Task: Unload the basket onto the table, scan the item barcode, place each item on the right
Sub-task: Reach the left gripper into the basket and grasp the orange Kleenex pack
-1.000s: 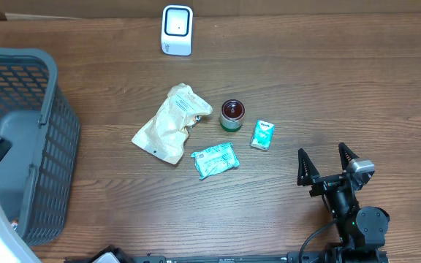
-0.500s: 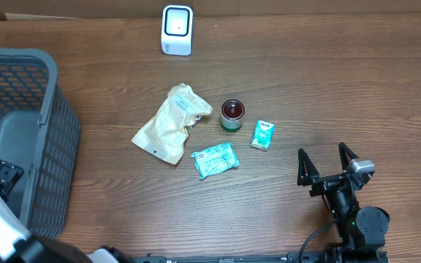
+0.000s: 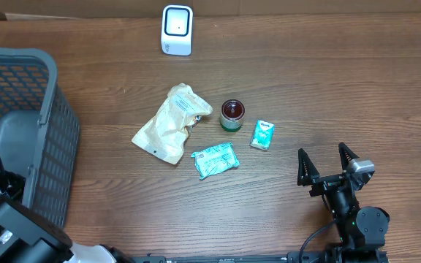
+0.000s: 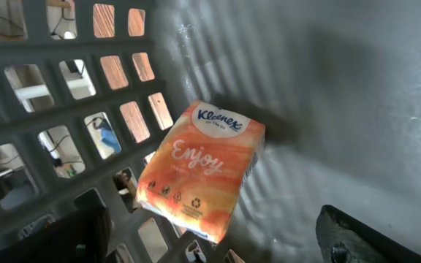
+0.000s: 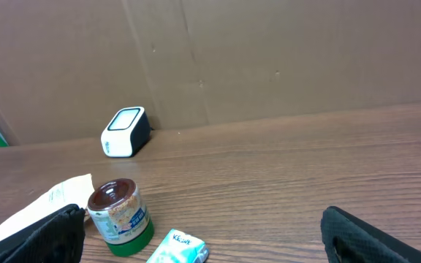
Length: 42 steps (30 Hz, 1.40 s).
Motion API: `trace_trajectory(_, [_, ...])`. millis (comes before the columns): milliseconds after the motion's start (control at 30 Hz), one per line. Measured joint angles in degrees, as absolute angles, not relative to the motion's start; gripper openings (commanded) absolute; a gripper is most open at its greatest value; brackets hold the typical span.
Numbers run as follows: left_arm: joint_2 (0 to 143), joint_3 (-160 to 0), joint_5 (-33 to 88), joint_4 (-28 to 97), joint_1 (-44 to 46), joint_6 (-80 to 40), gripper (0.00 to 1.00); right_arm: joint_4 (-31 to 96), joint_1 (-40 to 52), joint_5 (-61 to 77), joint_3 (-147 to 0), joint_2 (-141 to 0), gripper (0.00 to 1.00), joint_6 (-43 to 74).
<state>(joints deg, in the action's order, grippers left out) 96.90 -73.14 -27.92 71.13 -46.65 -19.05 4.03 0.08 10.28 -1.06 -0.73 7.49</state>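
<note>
Left gripper over basket, jaws wide, nothing held. Tissue pack lies free against the mesh; I'd guess it's about to be picked up. Right gripper open, idle by front edge. Jar and teal packet wait mid-table, scanner at back edge.

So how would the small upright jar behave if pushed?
The jar looks rigid, so it probably won't deform in a grip. Standing upright and round, a high push may tip it, and it would likely roll then.
</note>
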Motion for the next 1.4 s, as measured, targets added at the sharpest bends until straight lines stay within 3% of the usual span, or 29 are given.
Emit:
trace_trajectory(267, [99.4, -72.7, -28.6, 71.0, -46.7, -18.0, 0.92, 4.1, 0.1, 10.3, -1.1, -0.7, 1.0, 7.4])
trace_trajectory(667, [102.7, -70.7, -28.6, 70.9, -46.7, -17.4, 0.83, 4.1, 0.1, 10.3, -1.1, -0.7, 1.0, 7.5])
trace_trajectory(900, [102.7, -69.4, -27.9, 70.8, -46.7, -17.3, 0.67, 4.1, 0.1, 10.3, -1.1, -0.8, 1.0, 7.5])
trace_trajectory(1300, [102.8, -65.6, -25.6, 66.5, -46.7, -16.9, 0.68, 4.1, 0.1, 10.3, -1.1, -0.7, 1.0, 7.5])
trace_trajectory(1400, [102.9, -65.5, -25.6, 62.7, -46.7, -16.9, 0.65, 4.0, 0.1, 10.3, -1.1, -0.8, 1.0, 7.5])
